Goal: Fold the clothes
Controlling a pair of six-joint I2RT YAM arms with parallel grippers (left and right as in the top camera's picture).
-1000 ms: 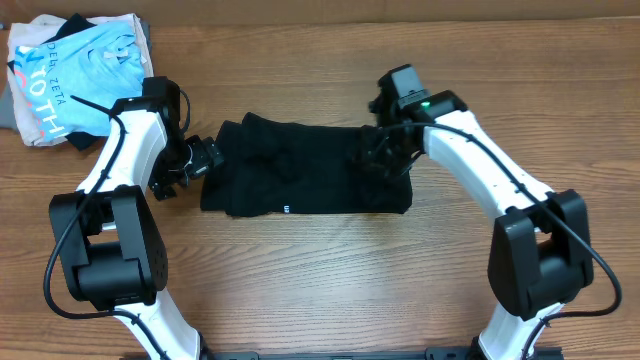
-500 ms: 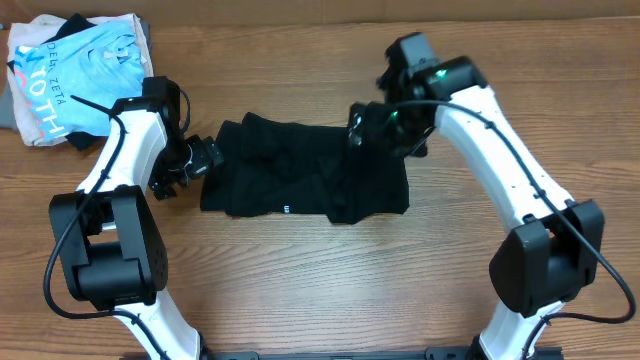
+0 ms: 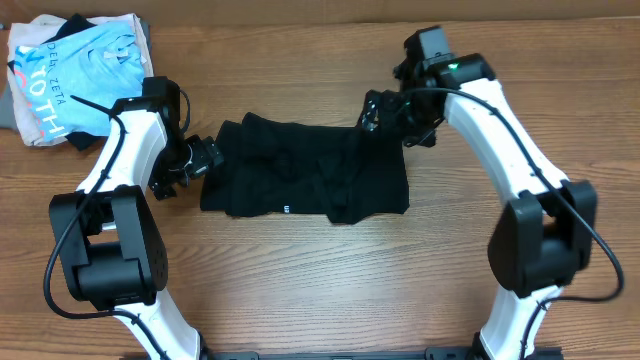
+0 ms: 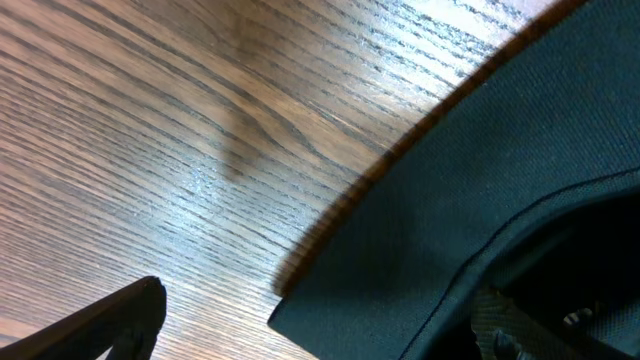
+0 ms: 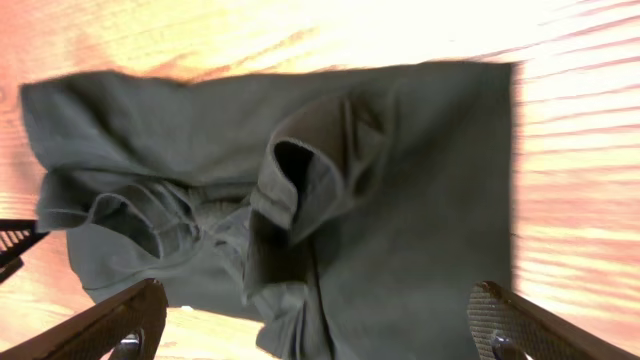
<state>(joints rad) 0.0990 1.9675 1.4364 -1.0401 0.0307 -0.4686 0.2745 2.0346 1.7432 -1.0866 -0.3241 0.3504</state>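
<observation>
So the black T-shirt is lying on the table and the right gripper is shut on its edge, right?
No. The black T-shirt lies on the table, but the right gripper is open, not shut on its edge: the right wrist view shows its fingers spread wide with nothing between them.

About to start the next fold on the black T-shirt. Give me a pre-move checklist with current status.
1. Right end effector open and empty: ok.
2. Left end effector open: ok.
3. Left end effector clear of the fabric: cannot tell; it sits at the shirt's left edge.
4. Black T-shirt lying flat: not ok; bunched ridges run across its middle.
5. Lower edge straight: not ok; a flap juts out towards the robot.
6. Light blue shirt apart from the black one: ok.
</observation>
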